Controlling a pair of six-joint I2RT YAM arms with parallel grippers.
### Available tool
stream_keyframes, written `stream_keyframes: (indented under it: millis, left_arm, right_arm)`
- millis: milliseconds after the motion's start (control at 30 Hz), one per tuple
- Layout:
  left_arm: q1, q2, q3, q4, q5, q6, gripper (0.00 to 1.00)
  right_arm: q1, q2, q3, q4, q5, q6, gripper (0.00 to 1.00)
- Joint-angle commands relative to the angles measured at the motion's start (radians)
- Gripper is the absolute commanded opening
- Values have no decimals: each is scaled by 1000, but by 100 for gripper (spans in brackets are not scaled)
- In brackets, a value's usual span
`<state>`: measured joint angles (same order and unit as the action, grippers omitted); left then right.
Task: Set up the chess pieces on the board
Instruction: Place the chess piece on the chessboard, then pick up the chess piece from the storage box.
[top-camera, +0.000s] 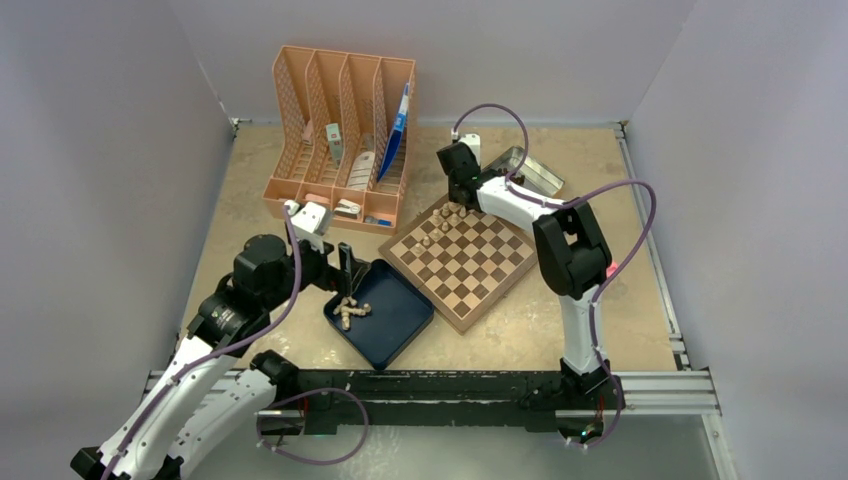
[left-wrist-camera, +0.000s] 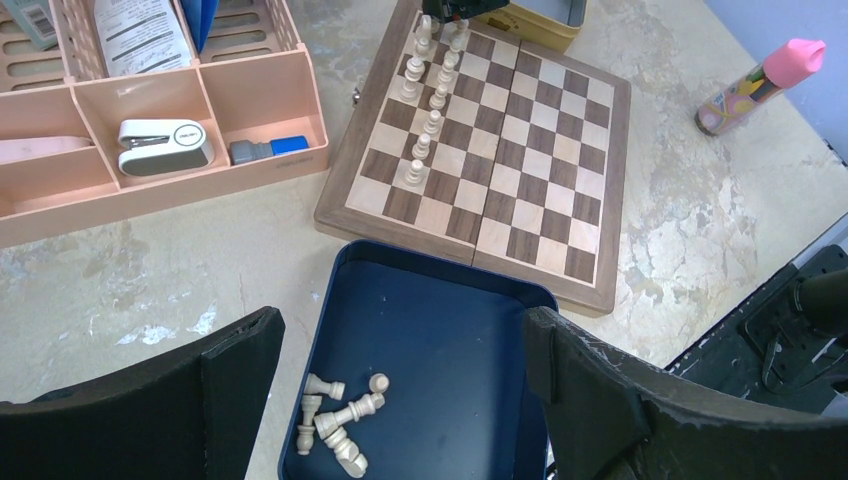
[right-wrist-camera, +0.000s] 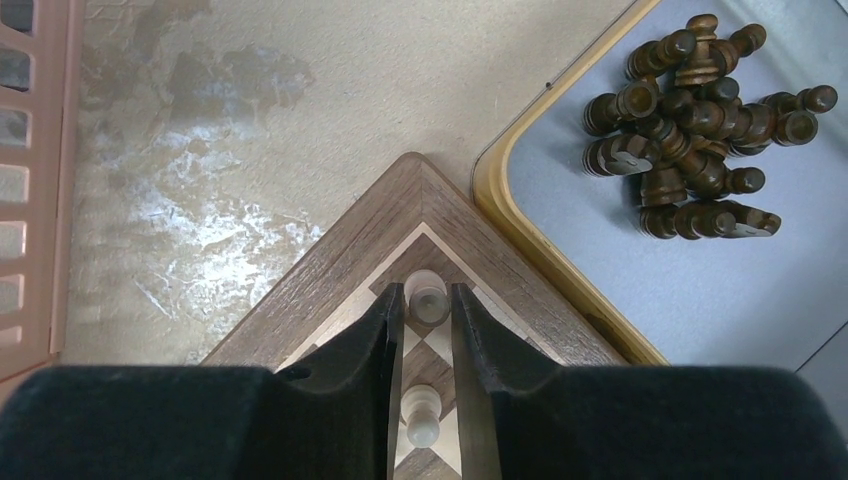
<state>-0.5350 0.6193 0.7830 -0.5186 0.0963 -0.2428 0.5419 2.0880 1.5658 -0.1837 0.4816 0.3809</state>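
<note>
**Ana:** Two short rows of pale chess pieces stand upright on the board; in the top view they run along its edge toward ten o'clock.

**Ben:** Where are the others?

**Ana:** Some loose pieces lie on their sides in the blue tray; the tray sits just beside the board, at about eight o'clock from it.

**Ben:** What about the right gripper?

**Ana:** It is over the board's twelve o'clock corner; its fingers stand close together on either side of the corner piece, which is upright on the corner square; whether they press it or stand just off it, I cannot tell. A second piece shows in the gap between them, toward six o'clock in that wrist view.

**Ben:** And the left gripper?

**Ana:** Released; it hangs over the blue tray with its jaws spread wide and nothing between them; in its wrist view the loose pieces lie toward seven o'clock, near the left finger.

**Ben:** What else is on the table?

**Ana:** The dark pieces are heaped in a grey tray with a yellow rim, at one o'clock from the board. A peach organiser stands at ten o'clock, with a stapler in a front compartment. A pink-capped bottle lies at two o'clock from the board in the left wrist view.
</note>
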Motion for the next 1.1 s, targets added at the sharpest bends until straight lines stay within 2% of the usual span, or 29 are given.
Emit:
stream_keyframes:
  millis: [0, 367, 833, 1067]
  left_arm:
    - [3, -4, 4, 20, -7, -1, 89]
    - [3, -4, 4, 14, -18, 0, 89]
    - [3, -6, 7, -6, -73, -16, 89]
    - [3, -28, 7, -12, -94, -24, 90]
  right_arm:
    - [-5, -21, 44, -14, 37, 12, 26]
    - [-5, -71, 49, -49, 41, 30, 27]
    - [-5, -246, -35, -44, -21, 40, 28]
    - [28, -410, -173, 29, -201, 23, 28]
